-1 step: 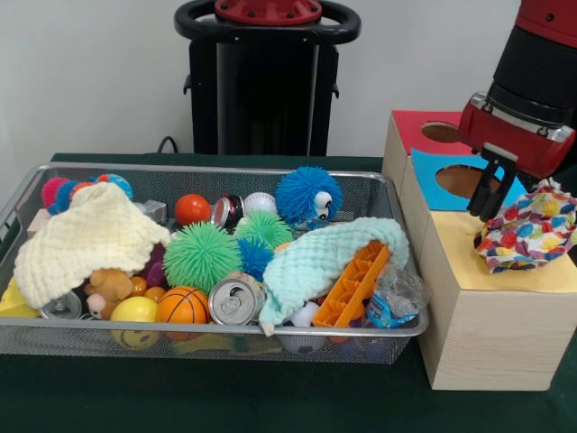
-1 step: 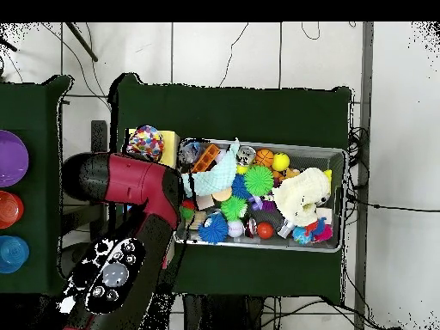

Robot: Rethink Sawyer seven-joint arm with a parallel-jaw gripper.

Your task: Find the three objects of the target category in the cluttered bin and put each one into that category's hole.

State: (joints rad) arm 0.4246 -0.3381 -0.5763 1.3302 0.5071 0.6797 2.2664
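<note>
A colourful dotted cloth (image 1: 527, 236) (image 2: 144, 142) lies bunched on the yellow panel (image 1: 505, 271) of the wooden box (image 1: 487, 334), covering where its hole would be. My gripper (image 1: 487, 194) hangs just left of it, over the blue panel's hole (image 1: 462, 180), closed with nothing between its fingers. In the wire bin (image 1: 225, 168) a cream cloth (image 1: 86, 239) (image 2: 301, 196) is heaped at the left. A mint cloth (image 1: 320, 257) (image 2: 215, 179) drapes over an orange plastic piece (image 1: 353, 287). The arm hides the gripper in the overhead view.
The bin also holds spiky green (image 1: 200, 255) and blue (image 1: 306, 194) balls, a small basketball (image 1: 182, 305), a can (image 1: 233, 302) and a yellow ball (image 1: 133, 309). The box's red panel has a hole (image 1: 440, 133). Purple (image 2: 10, 157), red (image 2: 7, 208) and blue (image 2: 10, 253) bowls stand aside.
</note>
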